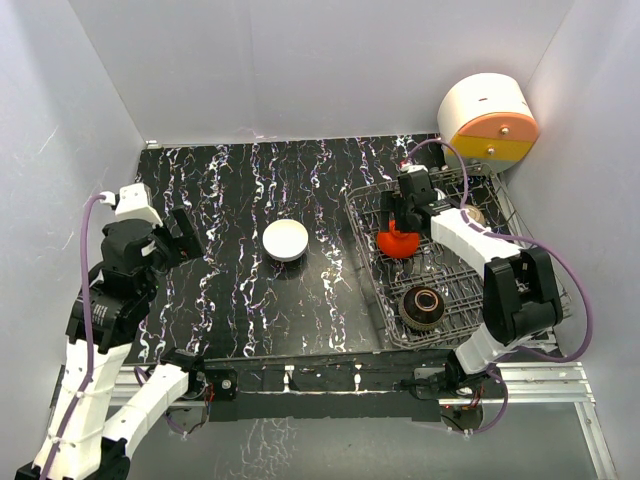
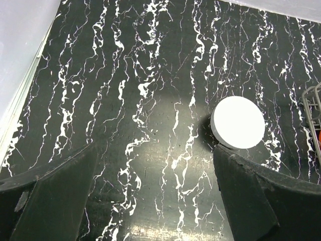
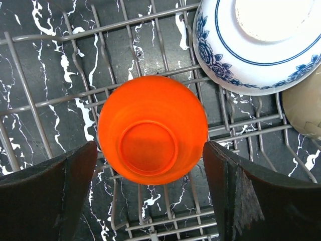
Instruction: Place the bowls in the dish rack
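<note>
View edges crop the blue-and-white bowl (image 3: 256, 45) and tan bowl (image 3: 304, 113).

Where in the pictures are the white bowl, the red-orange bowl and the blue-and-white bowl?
white bowl (image 2: 237, 122), left wrist view, middle of its round white face.
red-orange bowl (image 3: 150, 136), right wrist view, inside its foot ring.
blue-and-white bowl (image 3: 273, 17), right wrist view, on its pale base.
</note>
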